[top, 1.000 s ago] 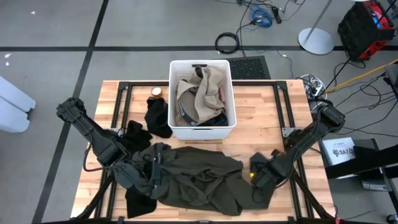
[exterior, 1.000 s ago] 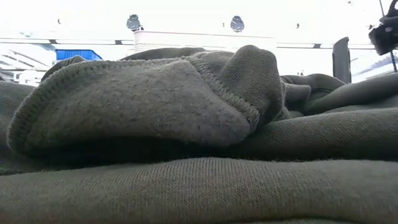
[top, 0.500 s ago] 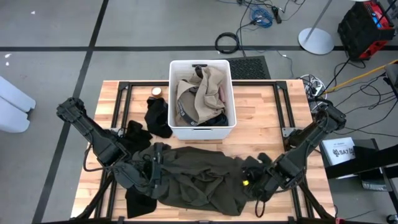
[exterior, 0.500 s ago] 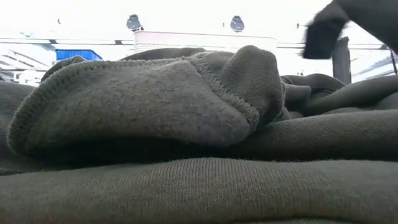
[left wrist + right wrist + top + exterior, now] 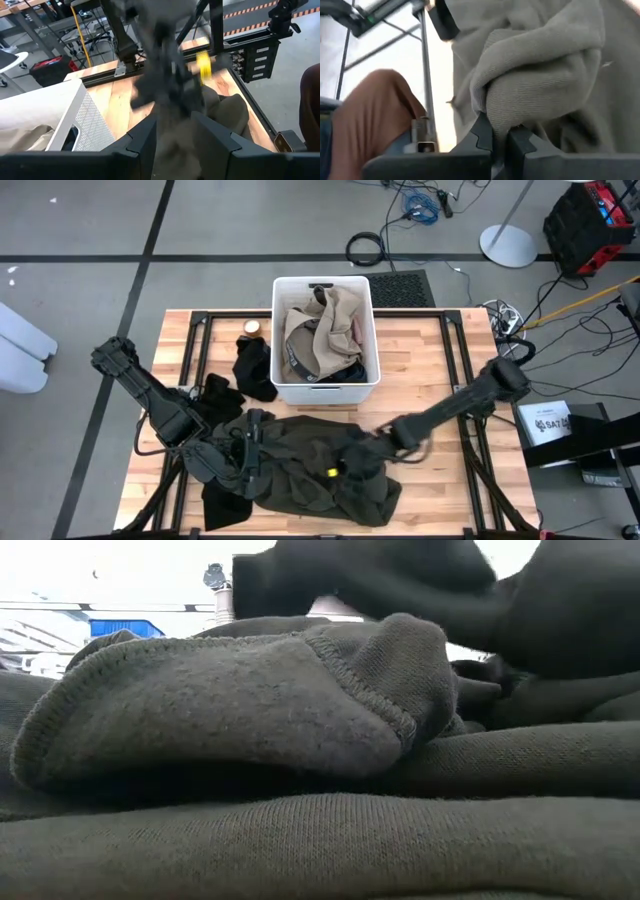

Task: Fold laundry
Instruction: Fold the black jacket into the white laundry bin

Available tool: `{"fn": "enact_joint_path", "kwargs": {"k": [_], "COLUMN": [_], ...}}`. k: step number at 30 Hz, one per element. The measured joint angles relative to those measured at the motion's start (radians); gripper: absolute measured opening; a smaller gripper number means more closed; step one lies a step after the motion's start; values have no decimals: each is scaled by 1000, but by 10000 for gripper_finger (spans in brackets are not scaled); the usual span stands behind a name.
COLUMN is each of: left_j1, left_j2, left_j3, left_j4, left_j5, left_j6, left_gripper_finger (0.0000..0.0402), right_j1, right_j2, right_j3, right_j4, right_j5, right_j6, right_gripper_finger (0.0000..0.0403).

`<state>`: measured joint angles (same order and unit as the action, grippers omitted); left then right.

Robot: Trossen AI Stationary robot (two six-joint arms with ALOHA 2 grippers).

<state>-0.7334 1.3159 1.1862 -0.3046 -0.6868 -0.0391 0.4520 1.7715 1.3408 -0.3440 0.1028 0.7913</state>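
Left claw (image 5: 248,448): it hangs above the left end of the big green-grey top (image 5: 310,475), over the front part of the desk (image 5: 420,395). In its own wrist view the green-grey cloth shows beyond its two fingers (image 5: 145,142), which are part open and hold nothing.

Black clothes (image 5: 252,368): they lie on the desk to the left of the bin, behind the top. Nothing holds them.

Big green-grey top: it is spread in a crumpled heap across the front of the desk, in front of the bin. Its long way runs from left to right, from one claw toward the other.

Bin (image 5: 325,385): it stands at the back middle of the desk, with tan clothes (image 5: 320,330) piled in it.

Right claw (image 5: 352,465): it reaches over the middle of the top. Its fingers are pressed together on a fold of the green-grey cloth (image 5: 540,95), which bunches up just above them in its wrist view.

Which way to go: the rest of the top lies to the left of the right claw, toward the left claw. I think the right claw is carrying its edge over that way to fold the top in half.

What could go wrong: the thick cloth may slip out or bunch up.
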Motion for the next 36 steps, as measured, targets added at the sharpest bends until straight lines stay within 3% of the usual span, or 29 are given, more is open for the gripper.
{"fn": "enact_joint_path", "kwargs": {"k": [4,9,16,21,24,30,36], "left_j1": [0,0,0,0,0,0,0], "left_j2": [0,0,0,0,0,0,0], "left_j3": [0,0,0,0,0,0,0], "left_j4": [-5,-24,-26,-26,-26,-27,-27], "left_j5": [0,0,0,0,0,0,0], "left_j6": [0,0,-1,-3,-6,-6,-8], "left_gripper_finger": [130,130,130,130,130,130,130], "right_j1": [-47,-63,-67,-66,-52,43,146], "right_j2": [88,127,60,-21,-87,-207,-229], "right_j3": [-1,-1,0,0,1,1,1], "right_j4": [42,32,34,25,-31,-295,-491], "right_j5": [-116,-145,-183,-177,-118,100,223], "right_j6": [-35,-11,-2,13,36,130,286], "right_gripper_finger": [32,86,162,179,175,167,166]}}
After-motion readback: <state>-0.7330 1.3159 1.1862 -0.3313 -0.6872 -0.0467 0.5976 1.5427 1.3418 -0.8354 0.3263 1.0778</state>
